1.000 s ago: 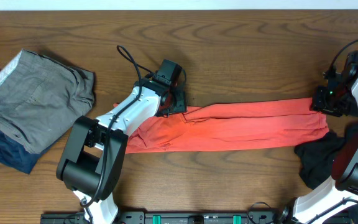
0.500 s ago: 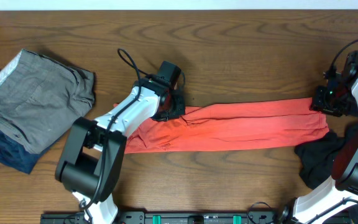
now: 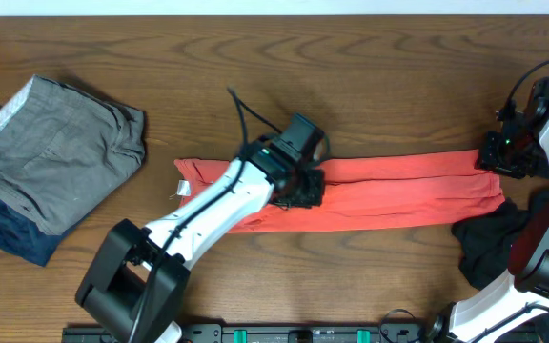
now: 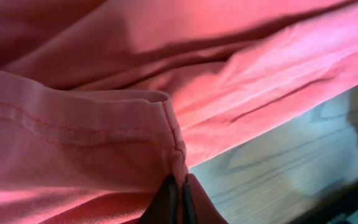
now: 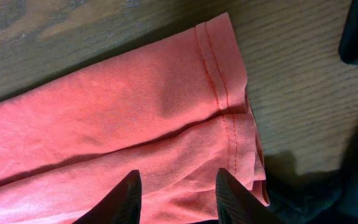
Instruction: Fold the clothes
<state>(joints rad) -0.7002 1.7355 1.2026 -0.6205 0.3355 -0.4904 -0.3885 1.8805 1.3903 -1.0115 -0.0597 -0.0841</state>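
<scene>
Overhead, cloth: long red cotton garment (image 3: 398,191) stretched across brown wooden table (image 3: 351,67).
Overhead, left gripper (image 3: 305,183): on the garment's middle.
Overhead, right gripper (image 3: 497,157): at the garment's right end.
Left wrist, fingers (image 4: 166,199): pinched tight on the garment's hemmed fold.
Right wrist, fingers (image 5: 128,194): partly open over the garment's stitched end.

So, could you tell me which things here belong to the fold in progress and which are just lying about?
In the job: red garment; left gripper, pinching its hem; right gripper, open over the far end.
Lying about: folded grey garment on a navy one; crumpled black garment.
</scene>
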